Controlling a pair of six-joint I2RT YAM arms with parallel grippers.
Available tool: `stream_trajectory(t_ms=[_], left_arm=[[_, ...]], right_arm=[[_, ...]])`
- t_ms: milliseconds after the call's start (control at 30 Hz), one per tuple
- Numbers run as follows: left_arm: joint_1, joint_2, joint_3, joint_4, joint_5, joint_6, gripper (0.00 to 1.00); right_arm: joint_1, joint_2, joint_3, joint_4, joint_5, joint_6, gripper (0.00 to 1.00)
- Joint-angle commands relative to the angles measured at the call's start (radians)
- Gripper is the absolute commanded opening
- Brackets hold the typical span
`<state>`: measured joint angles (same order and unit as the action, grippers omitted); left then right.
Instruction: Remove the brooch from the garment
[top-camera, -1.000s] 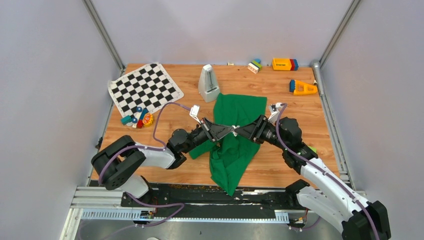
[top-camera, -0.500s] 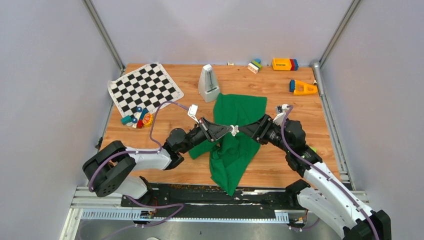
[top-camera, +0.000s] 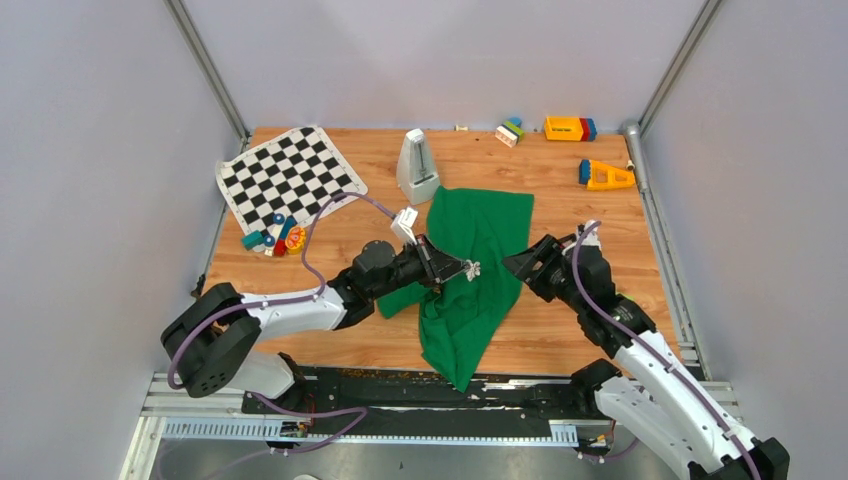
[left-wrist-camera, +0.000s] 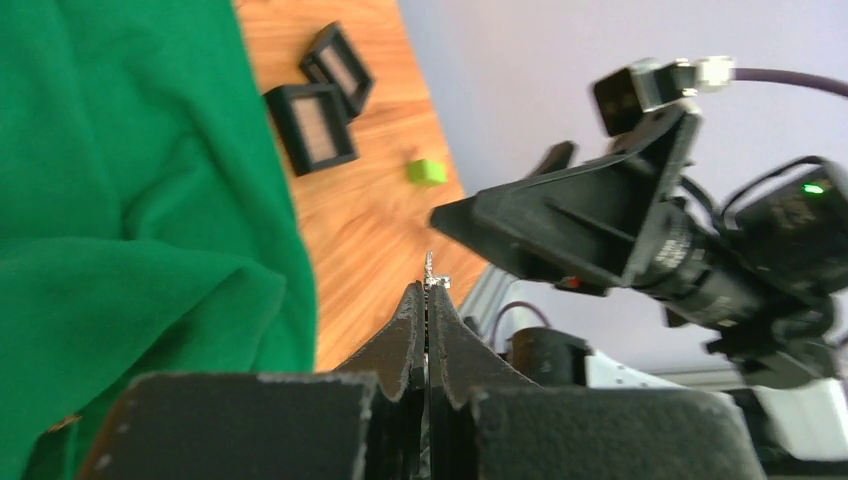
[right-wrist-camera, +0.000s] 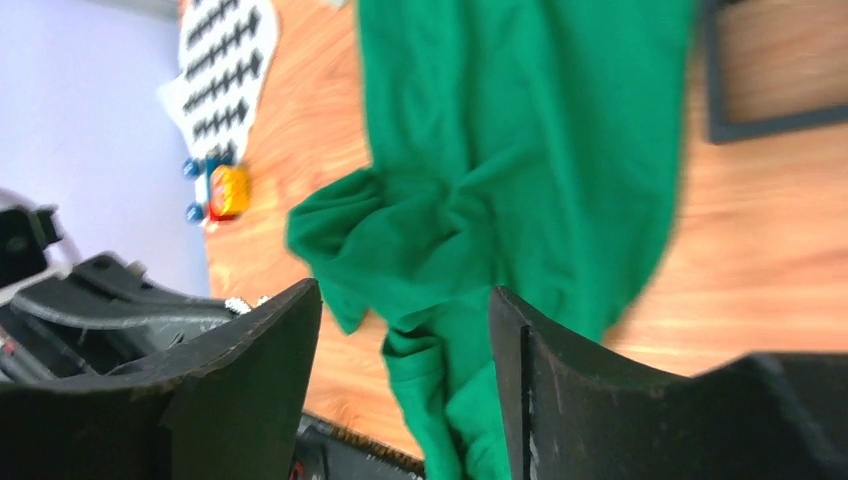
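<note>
Brooch (left-wrist-camera: 430, 271), a tiny silvery piece, sat pinched between the closed tips of the left gripper (left-wrist-camera: 428, 298), above the garment (top-camera: 482, 235). At the garment's right edge the right gripper (right-wrist-camera: 403, 300) hung wide open, holding nothing.

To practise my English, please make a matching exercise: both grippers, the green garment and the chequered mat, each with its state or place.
1 left gripper
2 right gripper
3 garment
4 chequered mat

a far left of the table
b open
c crumpled, mid-table
d shut on a small silvery piece

Pairs: 1-d, 2-b, 3-c, 4-a
</note>
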<state>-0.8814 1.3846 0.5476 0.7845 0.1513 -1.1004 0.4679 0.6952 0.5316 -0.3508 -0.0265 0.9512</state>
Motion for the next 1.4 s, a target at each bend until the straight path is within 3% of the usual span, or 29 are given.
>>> stream_trajectory(t_ms=[0, 133, 267, 367, 433, 533, 667, 733, 833, 967, 1167, 1367], left_arm=[[-0.007, -0.011, 0.100, -0.352, -0.070, 0.122, 0.00], [0.025, 0.039, 0.115, -0.421, -0.117, 0.138, 0.00], [0.095, 0.205, 0.172, -0.409, 0.003, 0.148, 0.00], [0.194, 0.286, 0.240, -0.503, 0.051, 0.189, 0.00], [0.274, 0.285, 0.246, -0.598, 0.009, 0.233, 0.00], [0.363, 0.197, 0.265, -0.855, -0.199, 0.362, 0.00], [0.381, 0.087, 0.349, -1.107, -0.440, 0.503, 0.00], [0.381, 0.046, 0.387, -1.143, -0.434, 0.574, 0.00], [0.381, -0.004, 0.441, -1.143, -0.305, 0.684, 0.00], [0.349, -0.073, 0.494, -1.127, -0.170, 0.791, 0.00], [0.223, -0.047, 0.499, -0.998, -0.158, 0.885, 0.00], [0.188, -0.020, 0.312, -0.695, -0.169, 0.884, 0.00]], right_arm=[[-0.006, -0.036, 0.064, -0.253, 0.275, 0.068, 0.67], [-0.006, -0.037, 0.071, -0.323, 0.367, 0.082, 0.71], [-0.006, -0.030, 0.068, -0.335, 0.397, 0.093, 0.71], [-0.008, -0.023, 0.068, -0.341, 0.420, 0.098, 0.70], [-0.008, -0.014, 0.072, -0.352, 0.442, 0.094, 0.70], [-0.007, 0.024, 0.084, -0.355, 0.467, 0.070, 0.69], [-0.007, 0.139, 0.123, -0.323, 0.469, 0.018, 0.61], [-0.007, 0.207, 0.145, -0.271, 0.439, -0.073, 0.57], [-0.009, 0.325, 0.173, -0.140, 0.318, -0.284, 0.57], [-0.060, 0.475, 0.235, -0.141, 0.356, -0.294, 0.58], [-0.176, 0.600, 0.297, -0.166, 0.360, -0.009, 0.52], [-0.202, 0.657, 0.339, -0.237, 0.333, 0.327, 0.50]])
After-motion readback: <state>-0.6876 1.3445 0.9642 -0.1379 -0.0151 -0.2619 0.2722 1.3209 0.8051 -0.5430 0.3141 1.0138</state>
